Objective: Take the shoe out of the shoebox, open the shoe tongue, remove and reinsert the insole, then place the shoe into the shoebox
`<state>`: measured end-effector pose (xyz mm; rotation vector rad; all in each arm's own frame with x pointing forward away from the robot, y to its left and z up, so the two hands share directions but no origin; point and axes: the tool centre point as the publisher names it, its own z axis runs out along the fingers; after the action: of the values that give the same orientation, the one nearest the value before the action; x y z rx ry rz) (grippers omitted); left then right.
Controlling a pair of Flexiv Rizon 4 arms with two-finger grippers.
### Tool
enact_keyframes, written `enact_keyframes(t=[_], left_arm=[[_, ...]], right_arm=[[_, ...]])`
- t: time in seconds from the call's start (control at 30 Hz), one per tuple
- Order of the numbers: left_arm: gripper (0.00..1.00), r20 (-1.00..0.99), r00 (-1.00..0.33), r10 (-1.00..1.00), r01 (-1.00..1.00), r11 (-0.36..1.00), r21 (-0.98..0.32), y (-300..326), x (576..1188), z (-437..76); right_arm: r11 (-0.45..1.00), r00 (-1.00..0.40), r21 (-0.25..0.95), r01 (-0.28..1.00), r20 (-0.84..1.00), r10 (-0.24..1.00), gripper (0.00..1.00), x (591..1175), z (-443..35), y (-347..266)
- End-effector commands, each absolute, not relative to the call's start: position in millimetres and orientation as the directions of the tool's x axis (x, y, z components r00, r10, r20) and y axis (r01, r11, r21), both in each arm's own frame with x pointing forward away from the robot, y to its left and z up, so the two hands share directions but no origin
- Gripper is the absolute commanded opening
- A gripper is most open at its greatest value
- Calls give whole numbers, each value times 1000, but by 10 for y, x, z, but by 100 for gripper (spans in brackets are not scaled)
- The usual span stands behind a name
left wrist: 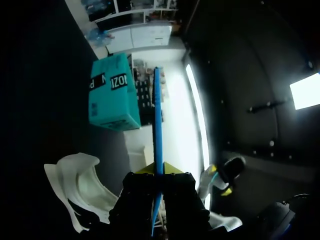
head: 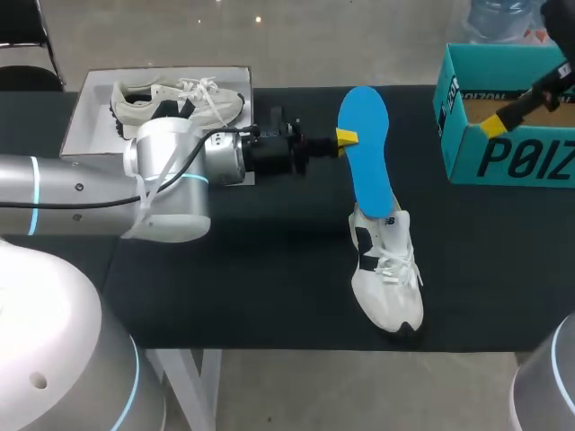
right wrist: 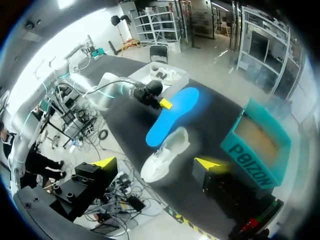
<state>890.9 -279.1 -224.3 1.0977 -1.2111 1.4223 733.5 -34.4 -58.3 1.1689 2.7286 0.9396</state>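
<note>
A blue insole (head: 364, 148) stands tilted over the table, its lower end at the opening of a white shoe (head: 386, 274) lying on the black table. My left gripper (head: 346, 138) is shut on the insole's edge. In the left wrist view the insole (left wrist: 158, 115) shows edge-on between the yellow tips of the left gripper (left wrist: 159, 170), with the shoe (left wrist: 80, 182) beside it. The teal shoebox (head: 467, 157) stands open at the right. My right gripper (head: 521, 106) hangs open above the box. The right wrist view shows the right gripper (right wrist: 157, 164) high up, to one side of the shoe (right wrist: 165, 152) and insole (right wrist: 172, 115).
A white box lid (head: 90, 117) at the back left holds a second white shoe (head: 180, 99). The left arm (head: 108, 193) stretches across the table's left half. The table's front edge (head: 359, 346) runs just below the shoe's toe.
</note>
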Motion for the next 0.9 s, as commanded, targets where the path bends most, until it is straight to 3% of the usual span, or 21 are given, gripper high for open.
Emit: enact_keyframes(t=[0.03,0.67,0.7,0.77,0.83,0.9], left_arm=[[0,982,-161,102,-985,-74,-154,-2788,8906,-2249],[0,982,-161,102,-985,-74,-154,-2788,8906,-2249],[0,956,-265,126,-962,-95,-254,-2786,8922,-2225],[0,917,-320,237,-947,-106,-303,-2768,8933,-2143],[0,826,-474,305,-876,-64,-479,-2740,8908,-2079],[0,788,-545,285,-836,-121,-535,-2713,8934,-2051]], right_arm=[[534,-717,542,649,202,667,100,7332,-604,-341],[534,-717,542,649,202,667,100,7332,-604,-341],[534,-717,542,649,202,667,100,7332,-604,-341],[534,-717,542,649,202,667,100,7332,-604,-341],[534,-717,542,649,202,667,100,7332,-604,-341],[534,-717,542,649,202,667,100,7332,-604,-341]])
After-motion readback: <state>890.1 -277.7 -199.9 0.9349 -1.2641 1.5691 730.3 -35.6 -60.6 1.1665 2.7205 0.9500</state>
